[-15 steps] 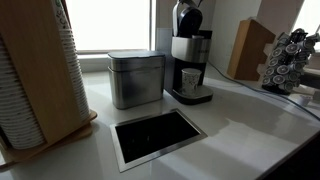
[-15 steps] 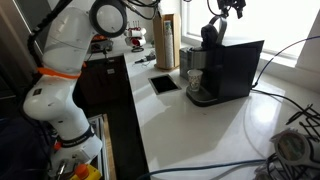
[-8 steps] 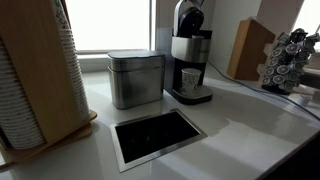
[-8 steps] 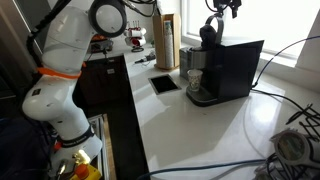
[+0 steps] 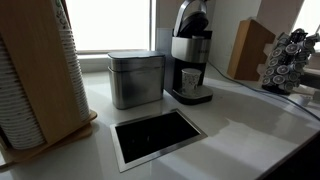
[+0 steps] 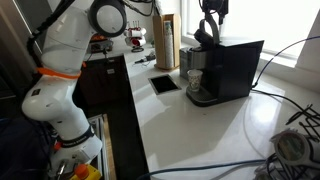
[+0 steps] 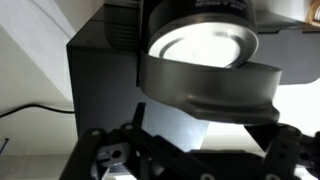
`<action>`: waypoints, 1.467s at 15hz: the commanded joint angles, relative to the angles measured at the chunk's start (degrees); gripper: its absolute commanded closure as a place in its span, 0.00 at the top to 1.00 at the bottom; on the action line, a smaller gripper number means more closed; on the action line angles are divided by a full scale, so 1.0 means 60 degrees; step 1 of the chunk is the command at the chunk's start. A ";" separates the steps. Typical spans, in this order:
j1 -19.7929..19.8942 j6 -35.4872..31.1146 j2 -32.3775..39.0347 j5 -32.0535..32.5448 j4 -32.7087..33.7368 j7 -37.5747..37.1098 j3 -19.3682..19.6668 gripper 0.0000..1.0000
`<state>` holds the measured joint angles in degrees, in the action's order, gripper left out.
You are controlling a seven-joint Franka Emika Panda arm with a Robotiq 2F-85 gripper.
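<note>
Jaws spread wide, nothing gripped, poised right over the head of the coffee machine (image 6: 225,70) at the back of the bench (image 5: 245,110). Wrist cam: my two fingers (image 7: 100,160) sit far apart at the bottom edge of the pic, w/ the machine's shiny curved lever (image 7: 205,90) btwn them and just beyond. Can't tell if either pad touches it. Past the lever is a bright oval surface on the same head, then the black body of the machine.

Small cup (image 5: 190,78) stands straight below the jaws, under the spout on the drip tray. Metal tin (image 5: 135,78) is lower than the jaws and off to one side, just beside the machine w/ a narrow gap. Square cut-out (image 5: 158,137) in the bench lies well below and away from the jaws. Capsule rack (image 5: 288,58) is on the side opposite the tin, well apart. Wooden holder w/ stacked paper cups (image 5: 30,90) is farthest from the jaws.
</note>
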<state>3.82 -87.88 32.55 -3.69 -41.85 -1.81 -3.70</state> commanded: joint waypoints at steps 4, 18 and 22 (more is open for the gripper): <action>0.0098 0.1648 -0.0415 -0.0255 -0.0530 0.0296 -0.0229 1.00; -0.0062 0.2264 -0.0316 -0.0799 -0.1025 -0.0306 -0.0681 1.00; 0.0007 0.1738 -0.0003 -0.0473 -0.0882 -0.0202 -0.0526 1.00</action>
<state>3.86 -77.41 32.54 -6.57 -47.18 -3.06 -6.88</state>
